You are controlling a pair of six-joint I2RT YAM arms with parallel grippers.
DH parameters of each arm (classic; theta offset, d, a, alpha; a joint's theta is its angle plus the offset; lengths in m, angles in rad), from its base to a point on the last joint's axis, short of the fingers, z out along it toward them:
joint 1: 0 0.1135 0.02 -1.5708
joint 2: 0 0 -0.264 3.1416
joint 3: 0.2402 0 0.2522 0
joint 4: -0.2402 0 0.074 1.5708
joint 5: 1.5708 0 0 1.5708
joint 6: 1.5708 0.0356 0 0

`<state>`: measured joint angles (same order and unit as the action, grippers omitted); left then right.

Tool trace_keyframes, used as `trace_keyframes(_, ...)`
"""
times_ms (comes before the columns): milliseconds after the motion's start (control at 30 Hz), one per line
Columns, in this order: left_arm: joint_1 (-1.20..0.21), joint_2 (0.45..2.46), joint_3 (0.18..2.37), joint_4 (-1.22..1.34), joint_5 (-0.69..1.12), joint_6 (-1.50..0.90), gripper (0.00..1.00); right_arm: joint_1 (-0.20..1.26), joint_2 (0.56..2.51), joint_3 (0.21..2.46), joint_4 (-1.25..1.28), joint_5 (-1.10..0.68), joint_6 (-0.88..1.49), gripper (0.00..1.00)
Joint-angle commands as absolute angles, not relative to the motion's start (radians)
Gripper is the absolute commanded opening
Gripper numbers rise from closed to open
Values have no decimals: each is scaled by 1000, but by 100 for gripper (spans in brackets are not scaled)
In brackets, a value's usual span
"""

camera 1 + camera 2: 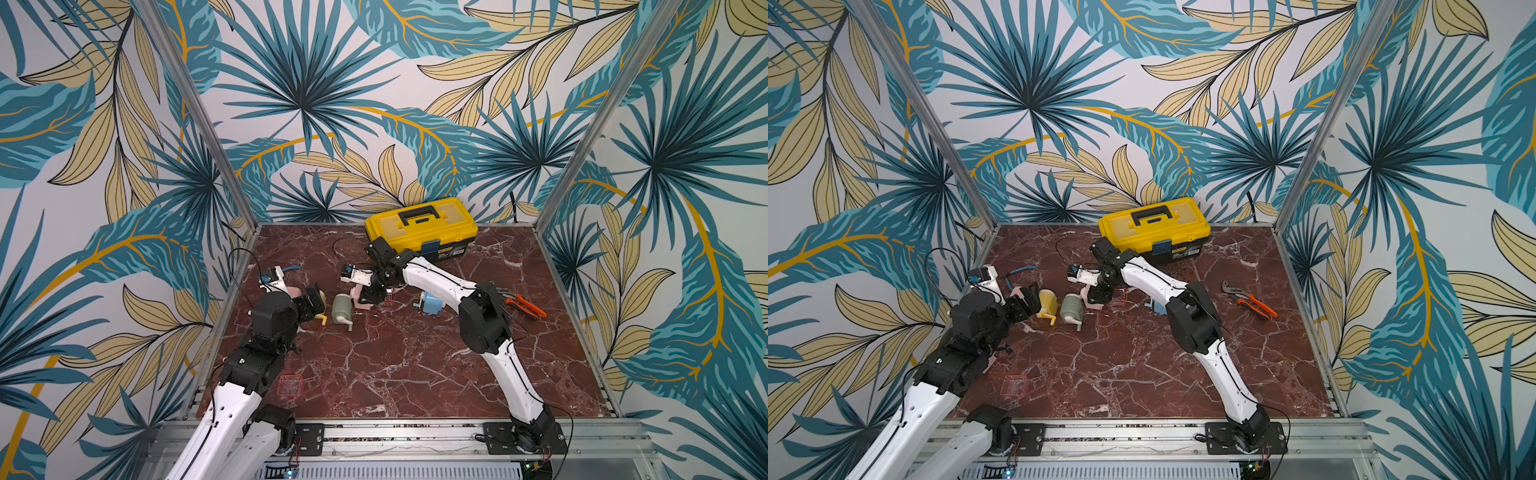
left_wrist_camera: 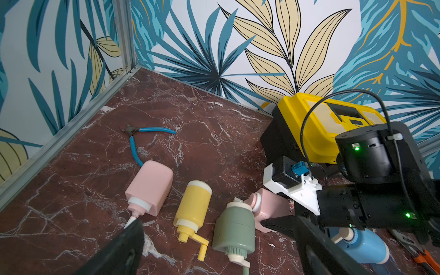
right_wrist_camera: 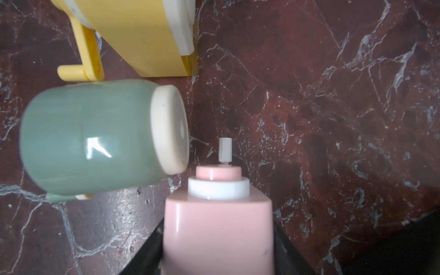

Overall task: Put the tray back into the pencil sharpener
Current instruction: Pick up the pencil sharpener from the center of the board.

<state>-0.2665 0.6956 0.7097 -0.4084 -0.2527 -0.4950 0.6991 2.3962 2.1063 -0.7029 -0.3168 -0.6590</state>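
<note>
The right gripper [image 3: 219,220] has its dark fingers [image 3: 152,257] set against both flanks of a pale pink, boxy plastic pencil sharpener with a white collar [image 3: 217,250]. No gap shows on either side, so it reads as a grip. That sharpener fills the lower middle of the right wrist view, its white stub pointing up the frame. Just to its left lies a sage-green rounded plastic sharpener [image 3: 95,138], and above that a yellow plastic sharpener with a crank [image 3: 142,35]. The left gripper [image 1: 316,300] hangs by the yellow sharpener at centre left in a top view, fingers spread wide and empty.

The small red translucent plastic tray [image 1: 289,384] lies flat on the dark red marbled table [image 1: 415,353] at the lower left in both top views. It sits beside the left arm, well apart from every sharpener. A faint reddish outline [image 1: 1121,297] shows just right of the gripped sharpener; what it is I cannot tell.

By my reading the task is near its start. A sharpener body is secured, but the tray is not picked up. Lining it up with a slot, which no view shows, and sliding it home are both left.
</note>
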Motion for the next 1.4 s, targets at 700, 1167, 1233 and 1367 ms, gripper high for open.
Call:
trace_keyframes(700, -258, 693, 752, -414, -267, -504, 100, 705, 2147, 1916, -667, -320, -628, 46)
trace_keyframes(1167, -257, 747, 772, -413, -265, -430, 100, 747, 1771, 1379, -556, -397, -725, 46)
trace_keyframes(1233, -258, 757, 772, -413, -250, -418, 100, 764, 1763, 1330, -520, -408, -718, 46)
trace_keyframes(1367, -258, 755, 761, -414, -235, -414, 100, 798, 1801, 1303, -490, -425, -730, 45)
